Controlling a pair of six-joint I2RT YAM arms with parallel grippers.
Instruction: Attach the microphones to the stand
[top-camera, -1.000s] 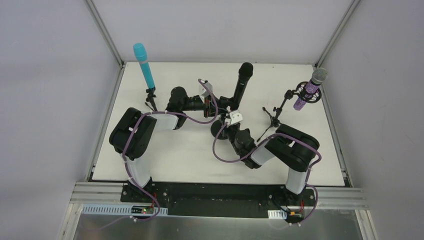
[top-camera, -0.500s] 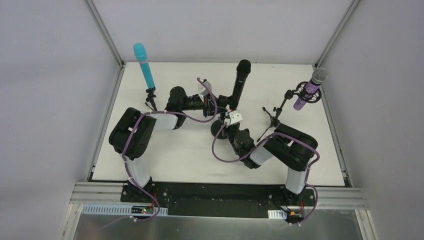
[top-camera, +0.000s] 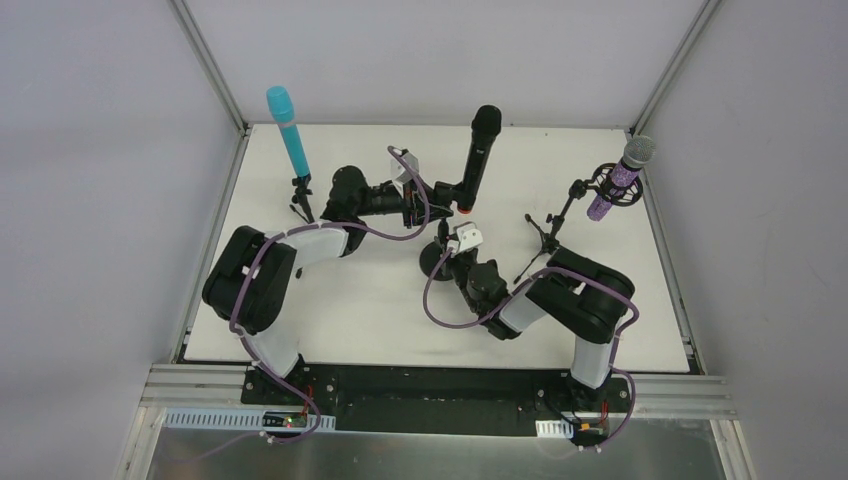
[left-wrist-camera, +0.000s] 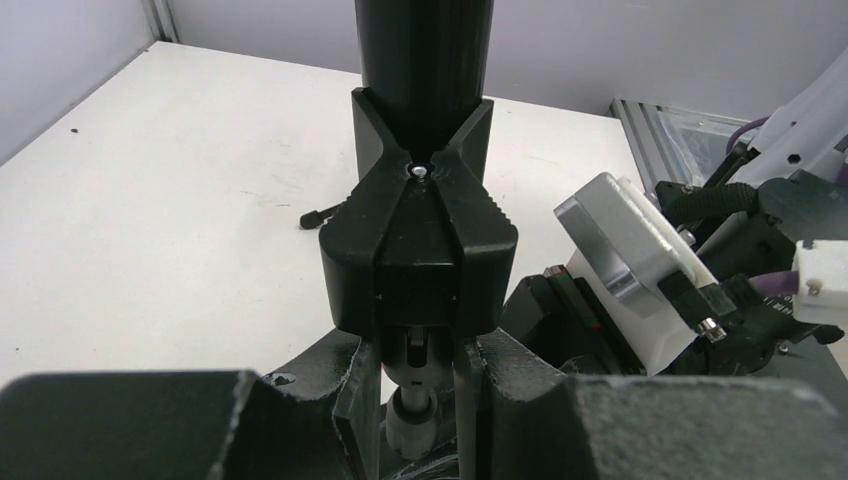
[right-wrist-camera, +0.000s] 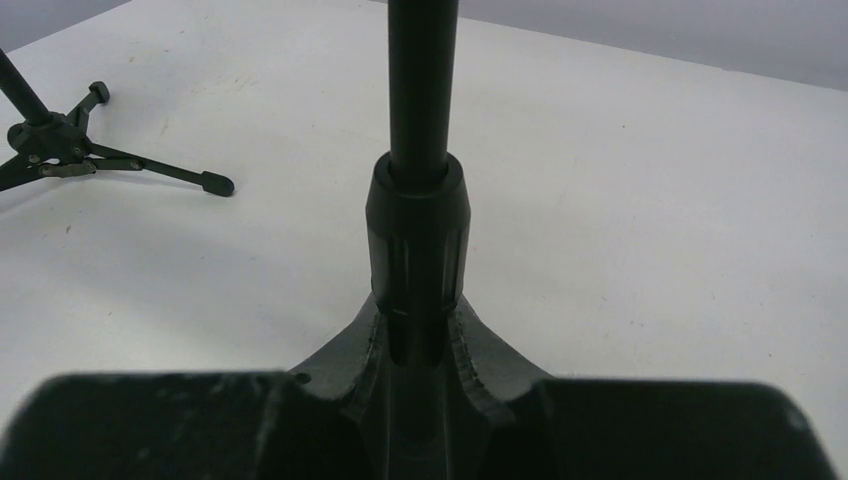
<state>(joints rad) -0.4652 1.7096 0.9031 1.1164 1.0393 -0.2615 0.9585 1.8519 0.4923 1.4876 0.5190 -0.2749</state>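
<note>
Gripping stand (right-wrist-camera: 417, 230), right claw (right-wrist-camera: 425, 335), table (top-camera: 370, 310) edges distant

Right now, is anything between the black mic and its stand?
Nothing visible does. The black mic sits in the clip, which the left gripper is shut on. The right gripper is shut on the pole.
</note>
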